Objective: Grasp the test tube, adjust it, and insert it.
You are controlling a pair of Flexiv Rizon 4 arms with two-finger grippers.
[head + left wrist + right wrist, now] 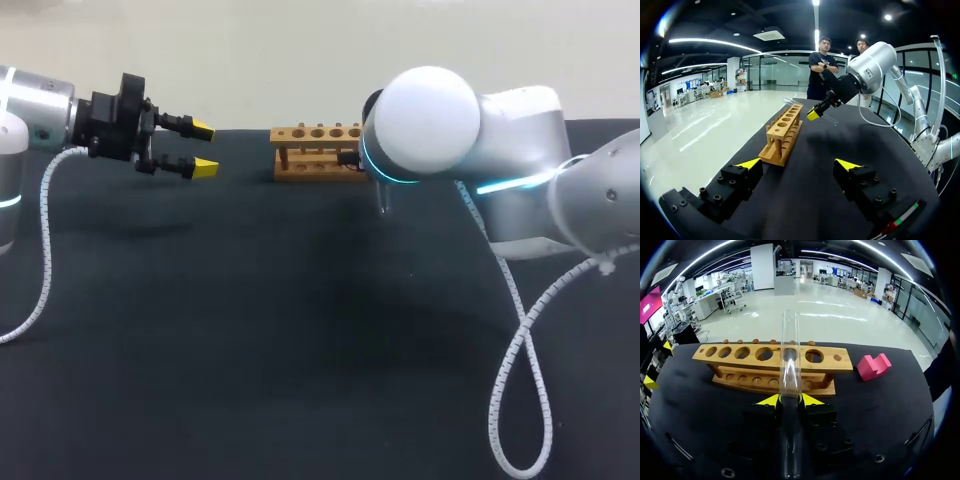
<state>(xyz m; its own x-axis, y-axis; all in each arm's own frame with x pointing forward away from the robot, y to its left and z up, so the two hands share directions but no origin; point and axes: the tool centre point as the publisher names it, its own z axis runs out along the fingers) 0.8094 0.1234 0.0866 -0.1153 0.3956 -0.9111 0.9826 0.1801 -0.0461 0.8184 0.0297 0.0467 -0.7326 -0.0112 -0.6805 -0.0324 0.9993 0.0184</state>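
Black tabletop (pixel 250 350) holds a wooden rack (pixel 315 150) far back; right gripper (pixel 790 400) pinches the test tube (pixel 790 355), left gripper (pixel 798 163) gapes empty.

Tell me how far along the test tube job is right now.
Grasping looks done: the right gripper is shut on the test tube. Adjusting is in hand: the tube is held near the wooden rack, not in any hole. Insertion is left. The left gripper is open, away from the rack.
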